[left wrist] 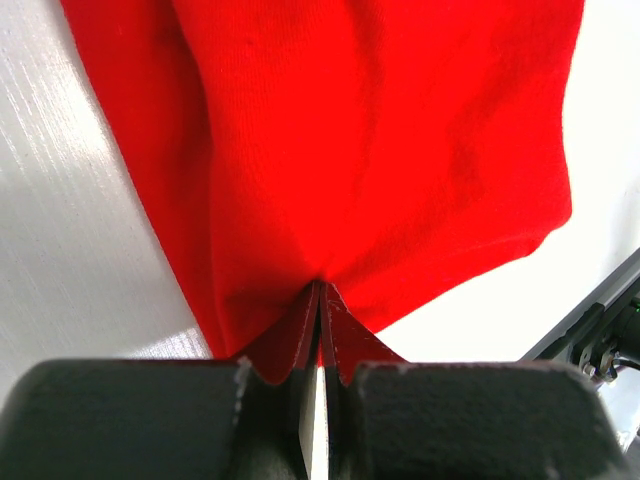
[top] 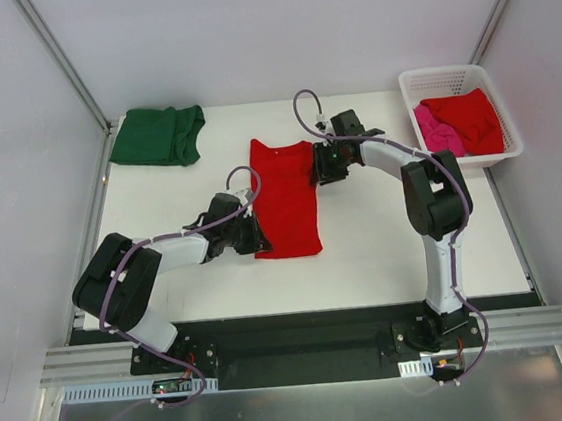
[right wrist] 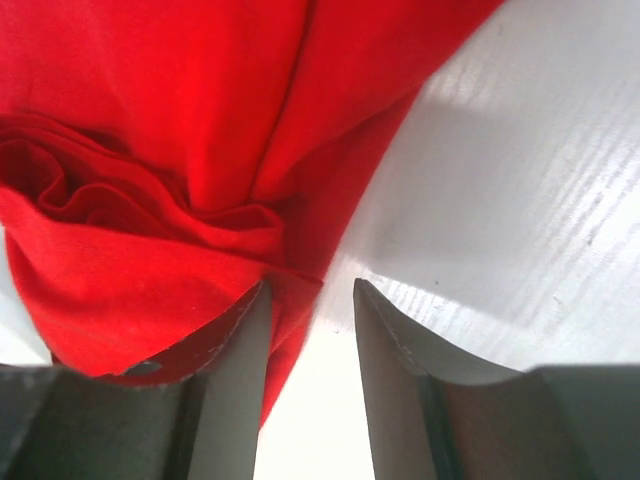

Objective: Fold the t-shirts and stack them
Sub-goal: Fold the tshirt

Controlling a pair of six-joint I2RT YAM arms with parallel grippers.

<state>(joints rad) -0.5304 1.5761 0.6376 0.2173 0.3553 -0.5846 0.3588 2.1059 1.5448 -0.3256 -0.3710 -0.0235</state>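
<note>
A: How will the red tee (top: 285, 198) handle?
B: Probably soft, light and floppy, so grip it at edges or corners. It lies mid-bench (top: 395, 244) as a long bright strip, bunched at the far end.
A: Pincers?
B: The left pincer (left wrist: 318, 300) is pinching its near left edge. The right pincer (right wrist: 310, 300) is part open at the right edge, toward the far end.

White table (top: 386, 250), faintly wood-grained. Flat near the middle, folded into a long narrow strip running near to far: red t-shirt (top: 286, 198). Folded at the far-left corner, well apart: dark green t-shirt (top: 158, 136). At the far-right corner: white lattice basket (top: 443, 74).
</note>
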